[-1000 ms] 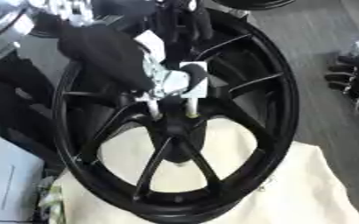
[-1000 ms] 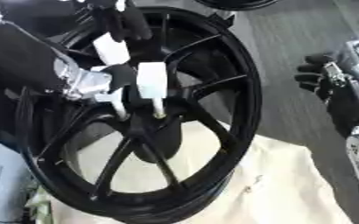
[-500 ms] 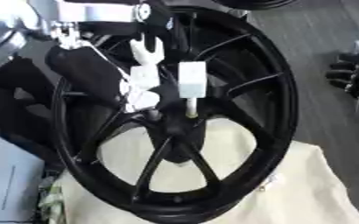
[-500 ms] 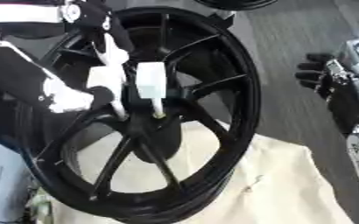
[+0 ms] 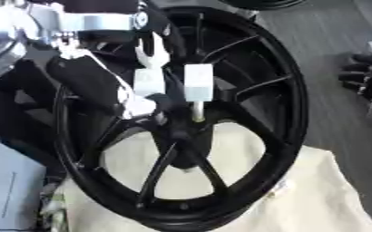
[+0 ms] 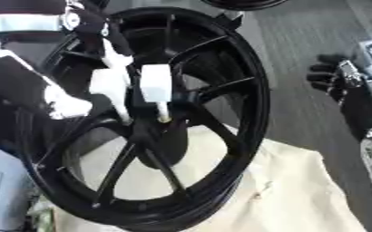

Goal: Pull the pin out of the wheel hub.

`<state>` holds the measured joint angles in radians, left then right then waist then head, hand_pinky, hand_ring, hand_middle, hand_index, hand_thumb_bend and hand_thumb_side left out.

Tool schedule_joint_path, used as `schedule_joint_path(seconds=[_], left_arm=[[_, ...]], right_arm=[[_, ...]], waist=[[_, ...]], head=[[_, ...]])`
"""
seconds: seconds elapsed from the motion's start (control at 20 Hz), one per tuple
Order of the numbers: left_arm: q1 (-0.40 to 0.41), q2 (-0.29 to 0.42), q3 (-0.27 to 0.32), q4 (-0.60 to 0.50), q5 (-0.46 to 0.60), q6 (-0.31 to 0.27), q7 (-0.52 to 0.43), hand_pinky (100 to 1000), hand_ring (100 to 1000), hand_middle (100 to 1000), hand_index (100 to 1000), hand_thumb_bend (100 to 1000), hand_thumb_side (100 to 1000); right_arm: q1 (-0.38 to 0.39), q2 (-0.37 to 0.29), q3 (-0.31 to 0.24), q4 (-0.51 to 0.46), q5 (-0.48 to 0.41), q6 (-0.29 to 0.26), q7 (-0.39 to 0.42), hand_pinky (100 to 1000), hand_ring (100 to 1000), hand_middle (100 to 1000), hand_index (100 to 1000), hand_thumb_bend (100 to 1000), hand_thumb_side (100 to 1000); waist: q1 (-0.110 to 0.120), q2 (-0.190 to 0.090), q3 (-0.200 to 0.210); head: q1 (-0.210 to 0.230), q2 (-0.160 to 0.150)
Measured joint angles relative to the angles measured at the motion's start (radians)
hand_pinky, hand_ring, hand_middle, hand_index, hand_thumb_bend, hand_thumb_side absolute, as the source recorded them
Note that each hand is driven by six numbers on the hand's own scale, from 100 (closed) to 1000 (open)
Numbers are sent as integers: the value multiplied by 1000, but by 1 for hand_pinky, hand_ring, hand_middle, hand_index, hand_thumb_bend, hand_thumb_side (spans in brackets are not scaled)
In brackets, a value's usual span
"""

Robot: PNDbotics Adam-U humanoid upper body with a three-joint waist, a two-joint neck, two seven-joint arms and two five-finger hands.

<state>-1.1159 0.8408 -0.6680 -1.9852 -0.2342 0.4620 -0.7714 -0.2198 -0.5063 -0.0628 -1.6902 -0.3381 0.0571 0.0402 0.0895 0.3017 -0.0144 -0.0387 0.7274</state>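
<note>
1. The black wheel [image 5: 284, 113] lies tilted across the view, its lower rim resting on a cream cloth [image 5: 332, 199] that covers the near side of the work surface.
2. At the hub [image 5: 181, 131], where the spokes meet, stand two pins [image 5: 198, 97]: white blocky heads on thin pale shafts that run down into the hub either side of its centre. As far as I can judge the shafts' tips are at or in the hub, so neither pin is clearly free.
3. The left hand [image 5: 145, 81] comes in from the upper left, a white-tipped finger just beside the left pin's head, another part lower against the hub. Whether those fingers pinch the pin or only lie next to it, I cannot tell.
4. The right hand [image 6: 336, 81] idles well apart at the right edge, over the grey floor, its dark fingers relaxed and slightly spread, holding nothing.
5. Progress, then: the reach is made, the hand is at the pin; the pull itself looks unfinished. Left to do: lift the pin straight up and clear of the hub.
</note>
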Motion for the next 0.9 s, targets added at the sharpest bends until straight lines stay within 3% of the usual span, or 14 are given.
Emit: schedule_joint_path(seconds=[0.5, 0.9], left_arm=[[17, 4, 7, 25, -31, 6, 6, 747, 664, 716, 828, 324, 348], [31, 9, 6, 51, -61, -10, -10, 718, 633, 689, 810, 347, 398]], right_arm=[[0, 0, 7, 0, 5, 4, 5, 856, 769, 724, 834, 100, 815], [-1, -1, 15, 0, 10, 6, 11, 856, 769, 724, 834, 100, 817]], waist=[[0, 0, 0], [0, 0, 0]], head=[[3, 0], [7, 0]])
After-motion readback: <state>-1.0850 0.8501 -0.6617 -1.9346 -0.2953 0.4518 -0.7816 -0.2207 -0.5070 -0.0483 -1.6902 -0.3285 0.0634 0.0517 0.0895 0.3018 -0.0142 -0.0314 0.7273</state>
